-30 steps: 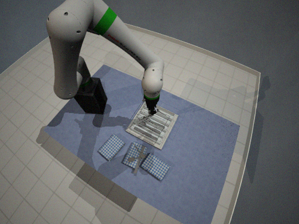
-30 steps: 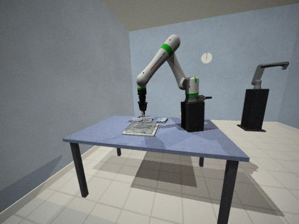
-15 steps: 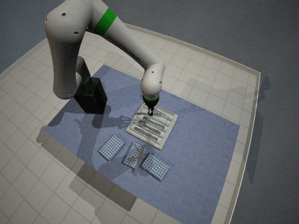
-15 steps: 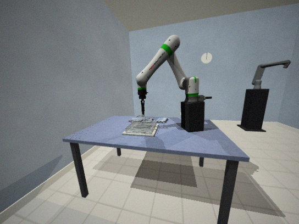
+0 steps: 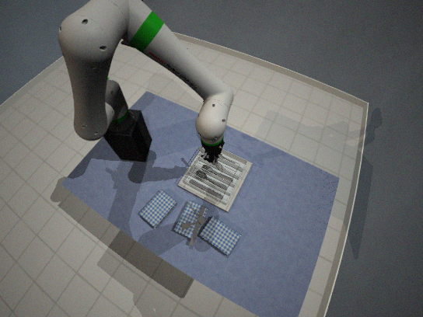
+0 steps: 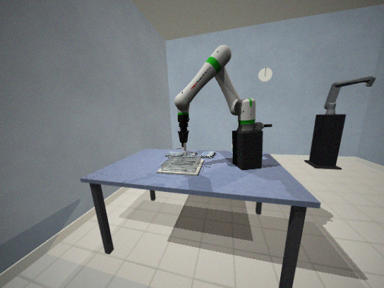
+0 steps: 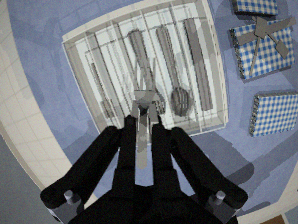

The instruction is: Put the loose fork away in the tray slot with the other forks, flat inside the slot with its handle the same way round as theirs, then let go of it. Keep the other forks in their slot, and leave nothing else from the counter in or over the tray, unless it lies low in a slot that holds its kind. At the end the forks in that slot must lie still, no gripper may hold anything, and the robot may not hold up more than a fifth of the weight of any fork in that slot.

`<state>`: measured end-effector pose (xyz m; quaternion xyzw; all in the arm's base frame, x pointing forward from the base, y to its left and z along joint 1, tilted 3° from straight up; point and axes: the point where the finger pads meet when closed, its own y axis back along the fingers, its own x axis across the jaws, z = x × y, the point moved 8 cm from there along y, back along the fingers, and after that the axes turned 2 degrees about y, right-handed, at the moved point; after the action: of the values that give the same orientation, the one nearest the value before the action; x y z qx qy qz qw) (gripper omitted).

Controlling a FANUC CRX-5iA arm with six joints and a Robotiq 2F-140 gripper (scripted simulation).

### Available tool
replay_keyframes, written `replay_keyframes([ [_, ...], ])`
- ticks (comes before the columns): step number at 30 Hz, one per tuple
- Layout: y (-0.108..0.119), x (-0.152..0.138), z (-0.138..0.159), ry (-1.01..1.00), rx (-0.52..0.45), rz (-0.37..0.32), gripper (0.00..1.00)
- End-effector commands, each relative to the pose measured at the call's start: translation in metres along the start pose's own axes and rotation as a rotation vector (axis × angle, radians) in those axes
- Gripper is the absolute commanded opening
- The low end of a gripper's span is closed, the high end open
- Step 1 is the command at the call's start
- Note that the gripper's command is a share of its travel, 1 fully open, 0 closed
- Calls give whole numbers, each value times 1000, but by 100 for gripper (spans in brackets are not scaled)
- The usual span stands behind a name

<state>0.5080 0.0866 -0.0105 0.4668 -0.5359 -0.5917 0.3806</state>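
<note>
Above the near edge of the cutlery tray [image 7: 79, 42], my gripper [image 7: 143, 109] is clamped narrowly on the loose fork [image 7: 143, 137], which hangs over the slots. Three checked napkins [image 5: 158, 207] lie beside the tray.

Blue-checked napkins [image 5: 158, 208], seemingly grey cutlery

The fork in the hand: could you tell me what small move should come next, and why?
Probably lower it toward the tray, tilting it flat. The hand is shut on the fork, which hangs nearly upright over the tray's slots and is not yet lying in one. Which slot holds the forks is hard to tell.
</note>
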Motion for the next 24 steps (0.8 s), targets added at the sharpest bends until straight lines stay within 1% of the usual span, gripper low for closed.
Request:
replay_keyframes([
  [1,0,-1,1,-278,20,10,2],
  [3,0,0,1,-375,20,2,2],
  [5,0,0,1,-375,20,2,2],
  [6,0,0,2,-517,21,-9,2],
  [20,0,4,3,-1177,5,-66,2],
  [22,0,4,3,-1177,5,-66,2],
  [23,0,4,3,-1317,1,-75,2],
  [24,0,5,3,-1357,-1,-78,2],
])
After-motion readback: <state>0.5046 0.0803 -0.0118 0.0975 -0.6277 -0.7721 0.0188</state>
